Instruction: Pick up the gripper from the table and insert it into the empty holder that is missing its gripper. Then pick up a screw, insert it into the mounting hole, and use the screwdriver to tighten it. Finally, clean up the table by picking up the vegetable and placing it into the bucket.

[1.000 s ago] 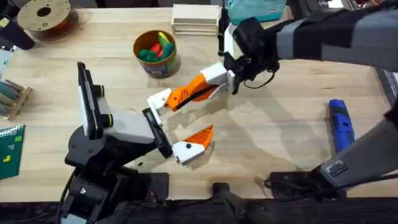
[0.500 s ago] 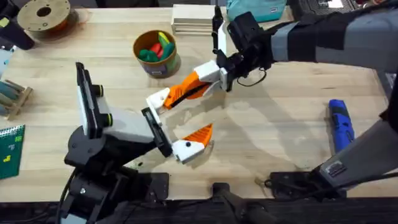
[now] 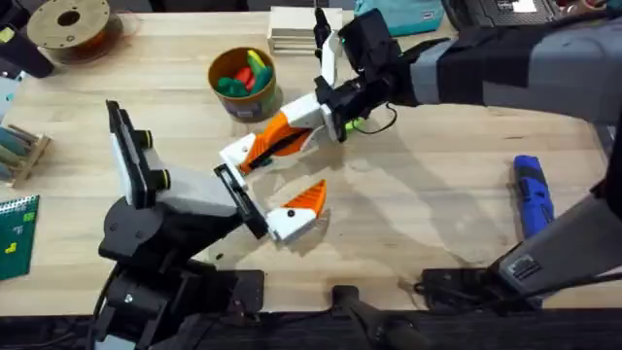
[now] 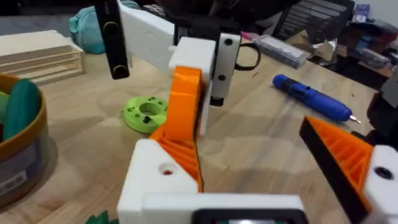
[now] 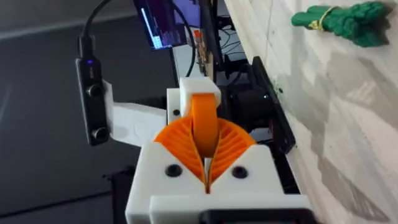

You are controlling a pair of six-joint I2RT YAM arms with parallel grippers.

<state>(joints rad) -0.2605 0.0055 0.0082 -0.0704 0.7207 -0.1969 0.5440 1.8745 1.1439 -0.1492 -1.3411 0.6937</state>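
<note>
My right gripper (image 3: 296,124) reaches across the table and is shut on the gripper (image 3: 270,139), an orange wedge. In the right wrist view the wedge (image 5: 204,124) stands between the ribbed pads. Its low end rests against the holder (image 3: 236,153), the white far finger of my left gripper (image 3: 272,180), which is open. The other left finger (image 3: 299,207) carries its own orange wedge. In the left wrist view the held wedge (image 4: 183,109) leans onto the holder (image 4: 155,180). The blue screwdriver (image 3: 532,194) lies at the right. The yellow bucket (image 3: 260,101) stands behind. The vegetable (image 5: 339,17) lies on the table.
Red, green and yellow toy pieces fill the bucket. A bright green disc (image 4: 146,112) lies just beyond the right gripper. A stack of wooden slats (image 3: 306,29) and a teal bag (image 3: 398,15) sit at the back edge, a spool (image 3: 68,24) at the back left.
My right gripper has carried the orange wedge leftward and farther from the bases. The left arm has shifted slightly left with it, the wedge staying against the white finger.
</note>
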